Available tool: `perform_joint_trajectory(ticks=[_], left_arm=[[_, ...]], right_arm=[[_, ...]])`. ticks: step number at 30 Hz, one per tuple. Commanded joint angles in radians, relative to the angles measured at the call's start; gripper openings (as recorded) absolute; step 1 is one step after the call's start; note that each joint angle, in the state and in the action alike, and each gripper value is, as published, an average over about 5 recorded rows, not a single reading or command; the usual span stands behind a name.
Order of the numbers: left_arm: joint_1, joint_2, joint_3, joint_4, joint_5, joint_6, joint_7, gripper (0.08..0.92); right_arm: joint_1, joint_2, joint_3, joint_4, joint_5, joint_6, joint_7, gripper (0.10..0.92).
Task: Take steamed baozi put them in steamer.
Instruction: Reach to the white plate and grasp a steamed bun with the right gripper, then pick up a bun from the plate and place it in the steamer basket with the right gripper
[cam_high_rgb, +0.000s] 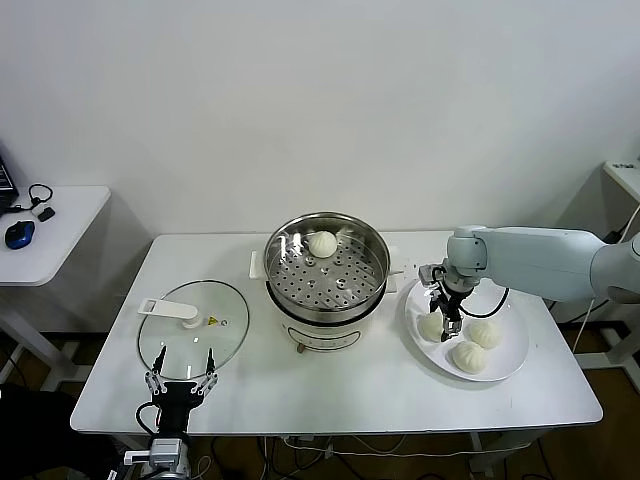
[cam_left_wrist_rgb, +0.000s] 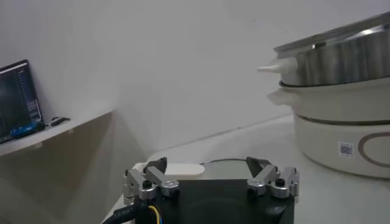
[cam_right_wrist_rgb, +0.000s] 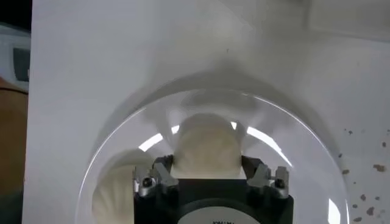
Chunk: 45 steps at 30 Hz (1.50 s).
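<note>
Between the right gripper (cam_right_wrist_rgb: 207, 173) jaws, one steamed baozi (cam_right_wrist_rgb: 208, 148).

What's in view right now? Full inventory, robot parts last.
steamed baozi: 4, off-white; one in the steamer, three on the plate
steamer: 1, shiny steel, table centre
plate: 1, white, right of steamer
glass lid: 1, clear, white handle, left of steamer
table: 1, white
side desk: 1, white, far left
left claw: open, idle at the near table edge by the lid
right claw: over the plate, jaws either side of one baozi
</note>
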Motion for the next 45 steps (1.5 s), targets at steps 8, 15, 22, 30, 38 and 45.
perform_joint_trajectory(ticks=[8,15,22,30,38,45], left_arm=[[0.002,0.003,0.001,-0.004,-0.001,0.000,-0.001,0.823],[0.004,0.002,-0.002,-0.006,-0.002,-0.003,-0.002,0.823],[0.002,0.002,-0.004,-0.013,-0.003,0.000,-0.001,0.823],[0.003,-0.002,0.004,-0.026,0.000,0.005,0.002,0.823],[0.002,0.001,0.005,-0.031,0.000,0.013,0.005,0.823],[-0.001,0.001,0.012,-0.031,0.002,0.012,0.006,0.823]], right_arm=[[0.007,0.006,0.000,-0.006,-0.014,0.013,-0.021,0.662],[0.025,0.006,-0.004,0.001,-0.021,0.018,-0.030,0.614],[0.168,-0.002,-0.067,0.058,0.014,0.042,-0.060,0.611],[0.408,-0.003,-0.193,0.189,0.086,0.071,-0.104,0.603],[0.636,0.012,-0.245,0.310,0.179,0.063,-0.126,0.602],[0.743,0.085,-0.216,0.338,0.292,0.040,-0.143,0.602]])
